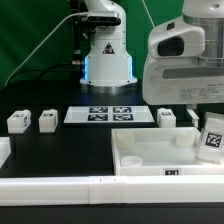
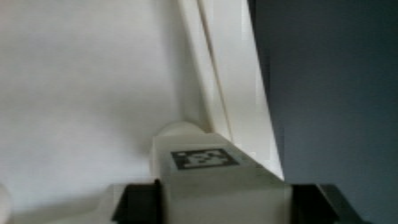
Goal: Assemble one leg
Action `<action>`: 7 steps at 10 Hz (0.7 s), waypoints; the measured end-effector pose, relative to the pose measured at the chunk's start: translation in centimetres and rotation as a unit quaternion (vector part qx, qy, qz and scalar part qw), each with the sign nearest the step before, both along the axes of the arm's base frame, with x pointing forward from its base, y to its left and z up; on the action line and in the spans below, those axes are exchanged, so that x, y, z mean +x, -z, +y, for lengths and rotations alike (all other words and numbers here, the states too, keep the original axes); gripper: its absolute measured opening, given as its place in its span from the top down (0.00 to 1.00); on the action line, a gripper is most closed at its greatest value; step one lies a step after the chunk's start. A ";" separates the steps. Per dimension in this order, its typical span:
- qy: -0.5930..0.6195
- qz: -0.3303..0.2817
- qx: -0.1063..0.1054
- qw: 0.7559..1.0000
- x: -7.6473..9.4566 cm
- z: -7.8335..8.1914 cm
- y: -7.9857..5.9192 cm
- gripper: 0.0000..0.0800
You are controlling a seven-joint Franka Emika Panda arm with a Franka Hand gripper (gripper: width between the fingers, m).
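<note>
Between the gripper (image 2: 228, 202) fingers the leg (image 2: 205, 158) is clamped firm, tray (image 1: 145, 150) just below; screwing step at a corner, next probably needs letting go of the leg

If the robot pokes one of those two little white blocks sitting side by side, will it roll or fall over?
Probably neither. Each leg looks boxy with flat sides, so it would likely slide, not roll. It sits low and squat, so tipping seems unlikely. The tool pinches the held leg without bending it, so probably stiff.
</note>
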State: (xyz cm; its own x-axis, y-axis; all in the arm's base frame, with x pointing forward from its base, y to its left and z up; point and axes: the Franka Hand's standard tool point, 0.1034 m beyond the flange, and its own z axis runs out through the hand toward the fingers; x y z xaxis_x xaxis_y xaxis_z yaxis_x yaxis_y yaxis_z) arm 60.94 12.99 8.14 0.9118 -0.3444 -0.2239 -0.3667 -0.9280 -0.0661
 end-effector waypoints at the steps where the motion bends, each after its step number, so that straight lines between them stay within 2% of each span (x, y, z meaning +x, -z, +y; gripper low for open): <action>1: 0.038 0.006 -0.007 0.999 0.0 0.1 0.0 0.60; 3: 0.123 0.019 -0.021 0.992 -0.1 0.3 0.0 0.60; 5: 0.121 0.019 -0.021 0.992 -0.1 0.3 0.0 0.61; 6: 0.120 0.018 -0.021 0.992 -0.1 0.3 0.0 0.38; 7: 0.117 0.018 -0.020 0.993 -0.1 0.4 0.0 0.23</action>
State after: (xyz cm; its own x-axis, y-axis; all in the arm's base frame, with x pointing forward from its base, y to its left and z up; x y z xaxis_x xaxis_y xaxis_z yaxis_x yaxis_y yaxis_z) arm 60.87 13.34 8.14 0.7979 -0.5545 -0.2364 -0.5733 -0.8192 -0.0132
